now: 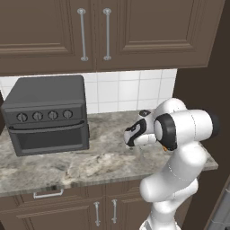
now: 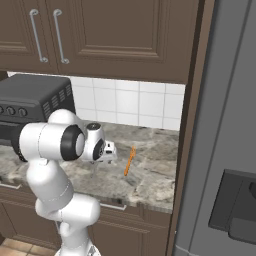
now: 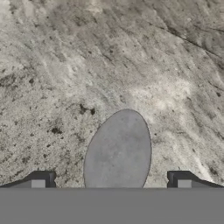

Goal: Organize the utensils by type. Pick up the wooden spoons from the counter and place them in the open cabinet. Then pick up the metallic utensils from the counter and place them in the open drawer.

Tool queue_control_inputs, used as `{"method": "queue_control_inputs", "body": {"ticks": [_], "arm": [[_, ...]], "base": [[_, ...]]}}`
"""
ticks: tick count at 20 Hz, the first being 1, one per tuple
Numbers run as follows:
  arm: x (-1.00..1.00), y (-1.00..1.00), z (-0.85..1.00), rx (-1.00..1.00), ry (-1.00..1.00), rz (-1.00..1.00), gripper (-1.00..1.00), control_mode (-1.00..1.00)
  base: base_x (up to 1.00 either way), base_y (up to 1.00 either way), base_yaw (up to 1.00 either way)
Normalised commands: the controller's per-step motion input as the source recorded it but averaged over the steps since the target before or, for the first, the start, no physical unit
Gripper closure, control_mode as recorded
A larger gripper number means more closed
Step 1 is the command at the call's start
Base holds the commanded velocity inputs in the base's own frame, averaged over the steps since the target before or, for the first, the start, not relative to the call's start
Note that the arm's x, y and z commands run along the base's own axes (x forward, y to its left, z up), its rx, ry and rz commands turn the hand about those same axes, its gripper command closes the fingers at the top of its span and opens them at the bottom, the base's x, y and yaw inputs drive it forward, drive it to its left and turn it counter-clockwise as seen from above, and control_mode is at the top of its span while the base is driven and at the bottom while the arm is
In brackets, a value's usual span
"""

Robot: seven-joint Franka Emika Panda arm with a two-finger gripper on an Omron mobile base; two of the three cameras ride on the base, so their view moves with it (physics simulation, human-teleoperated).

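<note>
Tool (image 3: 111,181) with fingertips (image 3: 41,179) spread wide apart, nothing between them, pointing down at the surface (image 1: 54,166). In the hand view a grey oval spoon bowl (image 3: 117,151) lies flat on the veined stone, sitting between the two tips. From the right base view, the tool (image 2: 102,161) hangs just over the surface, with a slim orange-brown utensil (image 2: 129,160) lying on the stone just to the right of the tool, handle running away from the front edge; wooden or not, cannot tell. Dark toaster oven (image 1: 47,114) sits on the surface well left of the tool. Wall cabinets (image 1: 130,31) above the oven have doors closed, silver bar handles.
</note>
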Motion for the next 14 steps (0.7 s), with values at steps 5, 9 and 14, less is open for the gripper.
{"method": "queue_control_inputs", "body": {"ticks": [5,9,14], "arm": [[0.01,0.0,-0.34,0.0,0.02,-0.06,-1.0,-1.0],[-0.16,0.02,-0.53,0.0,0.03,-0.11,1.0,-1.0],[-0.4,0.0,-0.48,0.03,0.05,-0.16,1.0,-1.0]], "base": [[0.0,0.0,0.0],[0.0,0.0,0.0],[0.0,0.0,0.0]]}}
